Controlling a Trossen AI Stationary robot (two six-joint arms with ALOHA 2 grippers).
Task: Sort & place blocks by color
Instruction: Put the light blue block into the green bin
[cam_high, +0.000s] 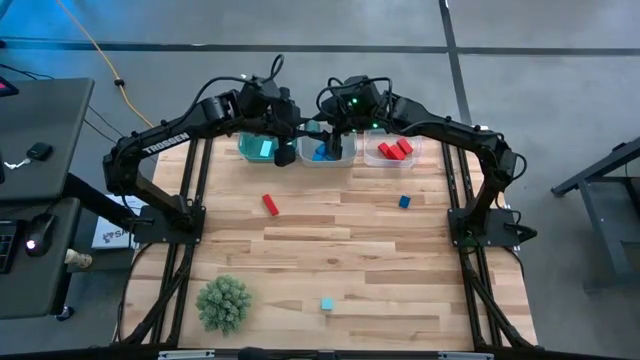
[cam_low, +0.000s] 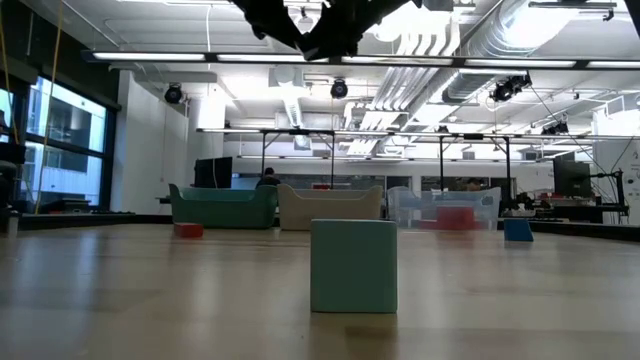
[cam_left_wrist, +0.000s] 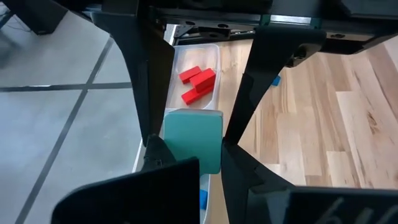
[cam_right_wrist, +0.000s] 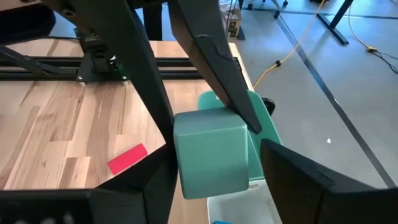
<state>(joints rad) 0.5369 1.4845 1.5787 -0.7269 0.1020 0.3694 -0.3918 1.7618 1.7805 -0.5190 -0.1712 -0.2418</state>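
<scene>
A light teal block (cam_left_wrist: 193, 140) is held in the air between both grippers, over the bins at the table's far edge. My left gripper (cam_high: 287, 135) and my right gripper (cam_high: 333, 133) face each other and are both shut on the block, which also shows in the right wrist view (cam_right_wrist: 211, 152). A teal bin (cam_high: 258, 148), a middle bin (cam_high: 325, 152) with blue blocks and a clear bin (cam_high: 390, 150) with red blocks stand below. A red block (cam_high: 270, 204), a blue block (cam_high: 404, 202) and another teal block (cam_high: 326, 304) lie flat on the table. My left gripper pinches the teal block's two opposite sides (cam_left_wrist: 171, 152) between its two fingers, at the end nearer its wrist. It comes slanting down from the table's left. The block is clear of the bins. My right gripper pinches the same block's opposite sides (cam_right_wrist: 181, 174) between its two fingers, at the other end. It comes slanting down from the table's right, facing the left gripper's fingers (cam_right_wrist: 239, 106). The block hangs clear of the bins.
A green spiky plant ball (cam_high: 222, 303) sits at the near left of the table. The three bins line the far edge. The wooden top between the loose blocks is bare. Desks and cables lie beyond the table's left side.
</scene>
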